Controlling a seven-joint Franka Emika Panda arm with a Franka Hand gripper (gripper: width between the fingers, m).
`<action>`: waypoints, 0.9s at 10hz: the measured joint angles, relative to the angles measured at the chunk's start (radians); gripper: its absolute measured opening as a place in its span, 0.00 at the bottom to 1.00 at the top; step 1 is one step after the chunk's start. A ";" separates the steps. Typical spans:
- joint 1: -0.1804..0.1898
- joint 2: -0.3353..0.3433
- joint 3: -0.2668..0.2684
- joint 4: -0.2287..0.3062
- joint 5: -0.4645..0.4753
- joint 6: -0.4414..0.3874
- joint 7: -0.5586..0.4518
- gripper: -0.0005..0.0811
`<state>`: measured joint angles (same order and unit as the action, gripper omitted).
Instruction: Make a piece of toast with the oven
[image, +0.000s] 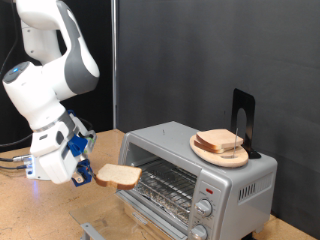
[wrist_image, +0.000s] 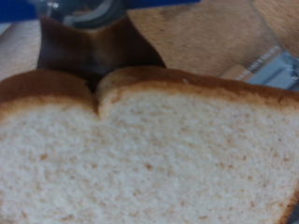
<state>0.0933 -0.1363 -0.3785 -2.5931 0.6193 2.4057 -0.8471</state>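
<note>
My gripper (image: 88, 175) is shut on the piece of toast (image: 118, 176), a pale slice with a brown crust, and holds it level in the air just off the open front of the oven (image: 190, 160) on the exterior view's left. The slice fills the wrist view (wrist_image: 149, 149), with its crust edge across the upper part. The silver oven shows its wire rack (image: 165, 188) and round knobs (image: 205, 208). Its door seems to be open and lowered.
A round wooden plate (image: 222, 152) with a pile of bread slices (image: 219, 141) sits on top of the oven. A black stand (image: 243, 120) rises behind it. The wooden table (image: 40, 210) extends to the exterior view's left and bottom.
</note>
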 joint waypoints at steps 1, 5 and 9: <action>0.005 0.018 0.012 0.018 -0.003 0.016 -0.020 0.60; 0.026 0.037 0.083 0.041 -0.097 0.120 -0.023 0.60; 0.048 0.038 0.166 0.040 -0.178 0.177 0.088 0.60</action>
<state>0.1410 -0.0978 -0.2124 -2.5528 0.4416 2.5830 -0.7588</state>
